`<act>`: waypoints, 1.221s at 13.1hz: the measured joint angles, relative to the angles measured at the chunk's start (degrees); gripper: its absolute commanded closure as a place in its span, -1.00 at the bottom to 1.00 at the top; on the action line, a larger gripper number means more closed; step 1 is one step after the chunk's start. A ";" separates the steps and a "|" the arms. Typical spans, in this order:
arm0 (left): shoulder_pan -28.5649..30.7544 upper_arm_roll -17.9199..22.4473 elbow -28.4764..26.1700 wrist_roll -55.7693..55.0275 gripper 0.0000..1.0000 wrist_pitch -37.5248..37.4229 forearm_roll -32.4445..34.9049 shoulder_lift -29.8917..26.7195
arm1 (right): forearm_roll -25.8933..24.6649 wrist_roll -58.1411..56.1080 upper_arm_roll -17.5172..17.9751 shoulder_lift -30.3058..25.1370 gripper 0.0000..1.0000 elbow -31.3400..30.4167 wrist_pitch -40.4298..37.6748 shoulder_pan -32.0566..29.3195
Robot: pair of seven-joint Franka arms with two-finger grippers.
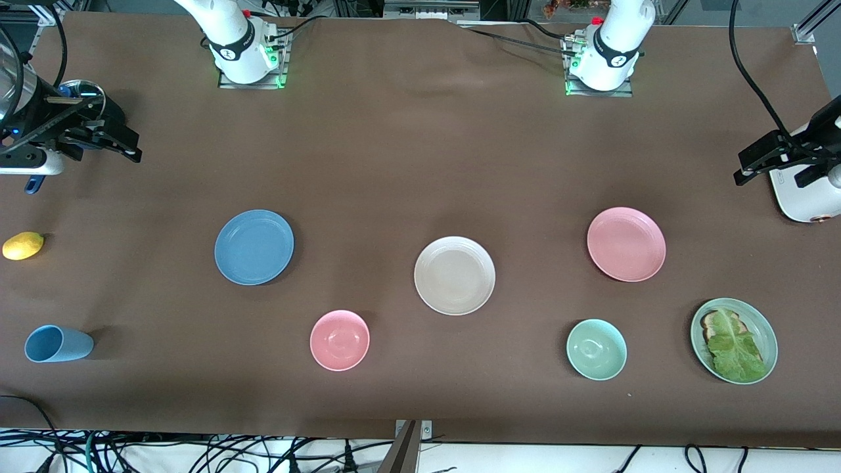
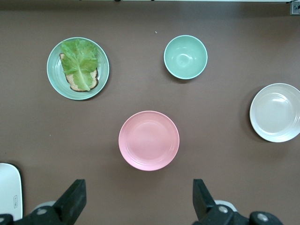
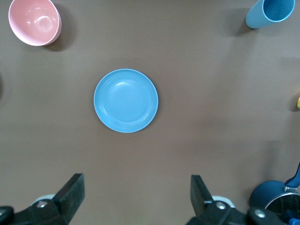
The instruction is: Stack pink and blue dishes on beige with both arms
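Nothing is stacked yet: the three task plates lie apart on the brown bench [image 1: 420,164], each flat and right side up. The beige plate [image 1: 454,275] sits in the middle, which suits it as the base, since either arm can reach it. The blue plate [image 1: 254,247] lies toward the right arm's end and the pink plate [image 1: 626,244] toward the left arm's end, so each arm has its own plate close by (a sensible split for two-arm work).

The right gripper [image 1: 108,141] hangs high over its end of the bench, near a yellow lemon [image 1: 23,246]; in the right wrist view its fingers [image 3: 70,190] stand wide apart with nothing between them, the blue plate in clear sight below. The left gripper [image 1: 765,157] hangs over the other end, next to a white device [image 1: 805,194], and its fingers [image 2: 72,197] are likewise spread and empty, looking down on the pink plate.

Clutter to avoid lies nearer the front camera: a pink bowl [image 1: 340,339], a pale green bowl [image 1: 596,349], a green plate with toast and lettuce [image 1: 734,340], and a light blue cup [image 1: 58,343] on its side.

The plates lie flush on the bench, so I judge each pickup will need a finger worked under the ringed rim.
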 measured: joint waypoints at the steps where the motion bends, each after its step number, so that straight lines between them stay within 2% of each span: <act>1: 0.01 0.00 0.00 0.00 -1.00 0.00 0.00 0.34 | 0.00 0.00 0.00 0.00 -1.00 0.00 0.00 0.00; 6: 1.32 0.09 0.02 0.00 -1.00 0.09 0.00 4.50 | 0.00 0.00 0.01 0.00 -1.00 0.00 0.01 0.02; 16: 3.10 0.23 0.02 -0.01 -1.00 1.42 0.22 18.43 | 0.01 0.00 0.02 0.03 -1.00 0.04 0.38 0.03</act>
